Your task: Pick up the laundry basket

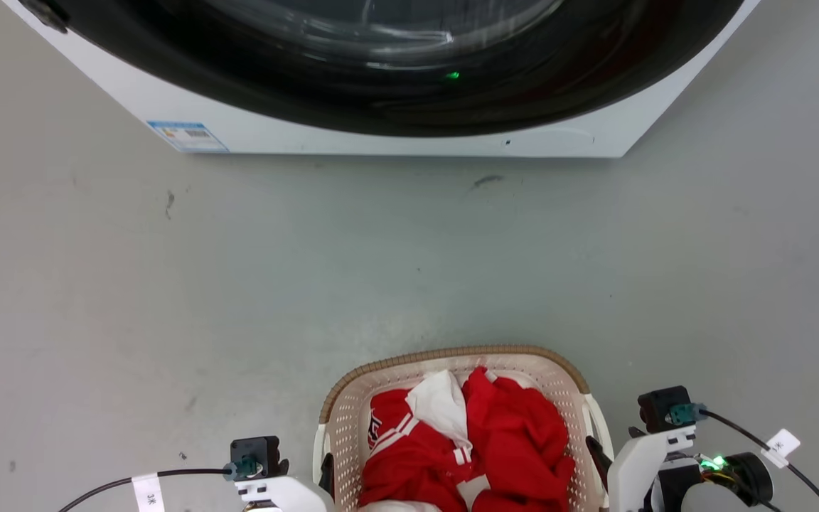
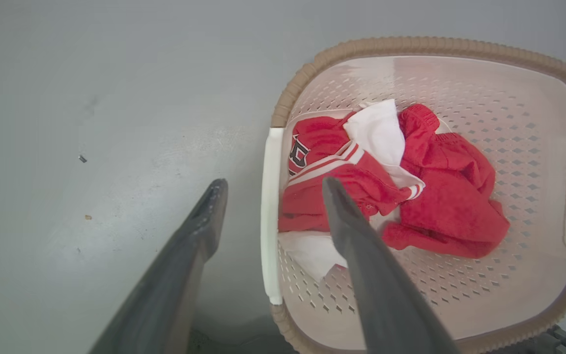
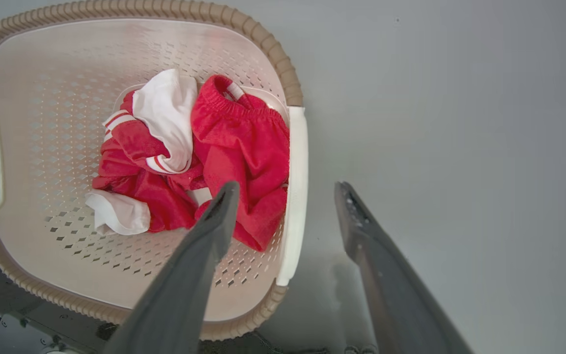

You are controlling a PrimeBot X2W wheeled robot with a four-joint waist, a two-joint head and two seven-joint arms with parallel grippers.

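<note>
The laundry basket (image 1: 452,353) sits on the floor at the bottom centre of the head view, beige and perforated with a brown braided rim. Red and white clothes (image 1: 516,434) lie inside. My left gripper (image 2: 274,187) is open and straddles the basket's white left handle (image 2: 269,216), one finger over the clothes and one outside the basket wall (image 2: 460,78). My right gripper (image 3: 288,189) is open too, astride the white right handle (image 3: 297,147) in the same way. Neither pair of fingers presses on a handle.
A white washing machine (image 1: 395,142) with a dark round door (image 1: 381,99) stands ahead across bare grey floor (image 1: 239,284). Black cables (image 1: 118,483) trail from both wrists beside the basket.
</note>
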